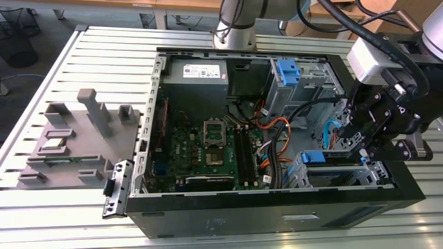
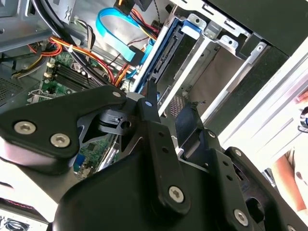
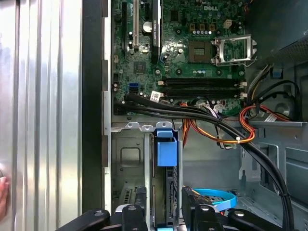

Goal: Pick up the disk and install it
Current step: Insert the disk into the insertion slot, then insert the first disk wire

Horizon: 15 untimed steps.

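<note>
Disk (image 3: pixel 166 179) and end effector (image 3: pixel 165 208) share one line, and that is the relation that matters here. In the first wrist view the disk stands on edge in a slot of the metal drive cage (image 3: pixel 126 159). Its near end lies directly under the end effector's tip. Its long axis runs straight away from the tip to the blue tab (image 3: pixel 167 152) of its frame. That tab stops just short of the black cable bundle (image 3: pixel 192 114), and the motherboard (image 3: pixel 192 53) lies beyond.

The second wrist view shows the same alignment. The disk (image 2: pixel 166 50) recedes from the end effector (image 2: pixel 169 110) along the cage rails, and its blue frame edge is on the side toward the light-blue ribbon cable (image 2: pixel 118 41).

The end effector straddles the disk's near end across its thin dimension. Whether it clamps the disk or merely brackets it cannot be told from these views.

Judging by how deep the disk sits between the cage walls, it looks largely seated in its bay.

In the exterior view the arm reaches over the computer case (image 1: pixel 277 207) from the exterior view's right. Its wrist is held high and the end effector (image 1: pixel 364 153) points down into the cage at the case's near corner. The case rests on the slatted counter (image 1: pixel 104 57). A bare blue bracket (image 1: pixel 285 70) sits in the far bay, well apart from the end effector.
</note>
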Each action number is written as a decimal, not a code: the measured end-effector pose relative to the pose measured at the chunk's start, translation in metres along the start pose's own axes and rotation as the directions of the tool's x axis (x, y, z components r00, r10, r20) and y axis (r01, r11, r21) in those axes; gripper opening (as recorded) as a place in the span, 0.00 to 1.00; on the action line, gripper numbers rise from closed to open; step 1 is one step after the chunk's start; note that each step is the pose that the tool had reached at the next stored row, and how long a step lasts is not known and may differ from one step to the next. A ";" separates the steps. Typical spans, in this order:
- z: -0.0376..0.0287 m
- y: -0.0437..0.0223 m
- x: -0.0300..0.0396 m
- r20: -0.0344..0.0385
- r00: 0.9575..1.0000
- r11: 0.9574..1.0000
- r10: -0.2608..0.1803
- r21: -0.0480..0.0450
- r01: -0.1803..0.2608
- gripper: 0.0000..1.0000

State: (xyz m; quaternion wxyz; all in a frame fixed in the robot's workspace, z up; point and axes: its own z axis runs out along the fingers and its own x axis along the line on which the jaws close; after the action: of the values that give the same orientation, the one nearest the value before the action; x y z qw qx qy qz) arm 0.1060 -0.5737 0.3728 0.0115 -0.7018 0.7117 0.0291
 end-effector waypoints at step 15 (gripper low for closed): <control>0.0000 0.0000 -0.0025 0.000 1.000 1.000 0.000 0.000 0.000 0.42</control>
State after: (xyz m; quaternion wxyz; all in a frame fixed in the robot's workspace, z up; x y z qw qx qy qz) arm 0.1060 -0.5713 0.3729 0.0114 -0.7018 0.7117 0.0290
